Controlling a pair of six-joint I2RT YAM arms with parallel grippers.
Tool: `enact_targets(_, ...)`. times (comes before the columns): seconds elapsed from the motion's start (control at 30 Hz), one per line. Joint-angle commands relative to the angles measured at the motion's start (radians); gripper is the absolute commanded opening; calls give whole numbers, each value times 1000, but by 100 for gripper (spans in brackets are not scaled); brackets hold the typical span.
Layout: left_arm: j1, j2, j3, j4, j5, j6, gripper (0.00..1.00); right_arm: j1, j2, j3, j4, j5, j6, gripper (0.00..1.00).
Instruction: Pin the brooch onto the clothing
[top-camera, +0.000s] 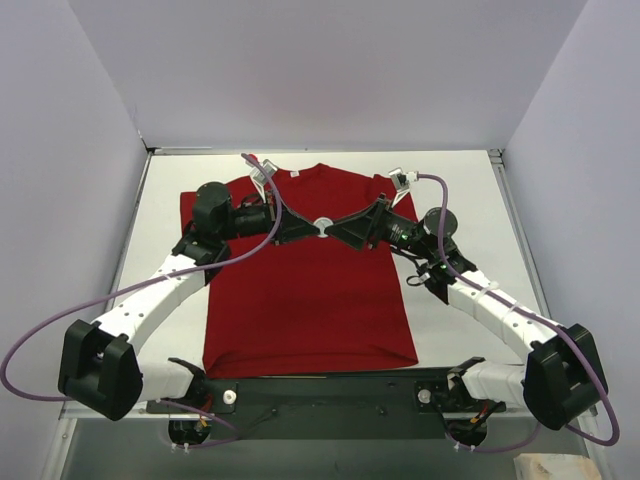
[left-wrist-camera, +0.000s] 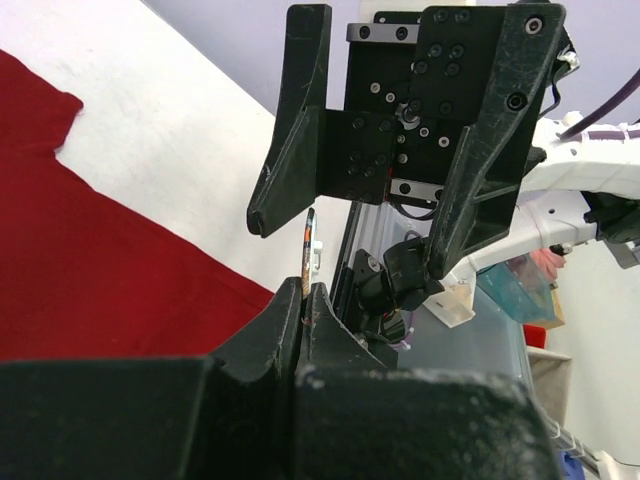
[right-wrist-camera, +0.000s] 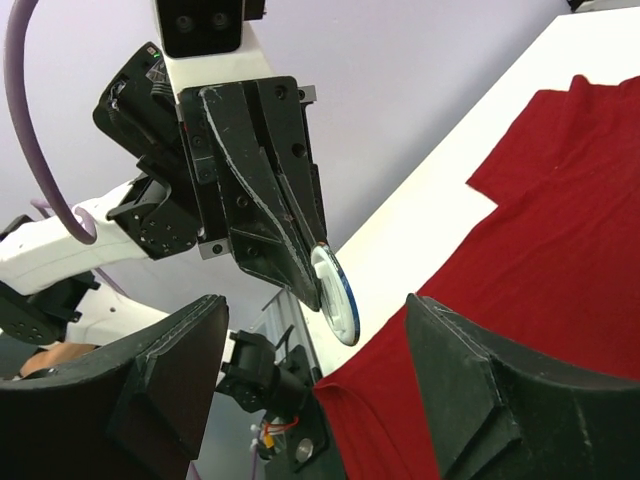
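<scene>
The red T-shirt (top-camera: 310, 300) lies flat on the white table, neck towards the far side; it also shows in the left wrist view (left-wrist-camera: 100, 270) and the right wrist view (right-wrist-camera: 560, 230). Both grippers meet tip to tip above its chest. My left gripper (top-camera: 308, 228) (left-wrist-camera: 303, 292) is shut on the small round brooch (top-camera: 323, 225), seen edge-on (left-wrist-camera: 309, 245) and from its white back with a blue rim (right-wrist-camera: 335, 297). My right gripper (top-camera: 340, 228) (right-wrist-camera: 318, 305) is open, its fingers (right-wrist-camera: 170, 380) either side of the brooch without touching it.
The white table (top-camera: 460, 200) is walled by pale panels at the back and sides. Purple cables (top-camera: 60, 320) loop off both arms. A clear bin with teal contents (left-wrist-camera: 510, 290) sits beyond the table's near edge.
</scene>
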Motion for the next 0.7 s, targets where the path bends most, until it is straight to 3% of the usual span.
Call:
enact_targets(0.0,-4,-42,33,-15,-24,52,0,6,15,44,127,-63,33,68)
enact_targets(0.07,-6,-39,33,-6,-20,41,0,6,26,43,163,-72,61,66)
enact_targets(0.4,-11,-46,33,10,-17,38,0,6,71,38,227,-98,112,28)
enact_targets(0.67,-15,-52,41,-6,-9,50,0,6,86,44,244,-109,121,3)
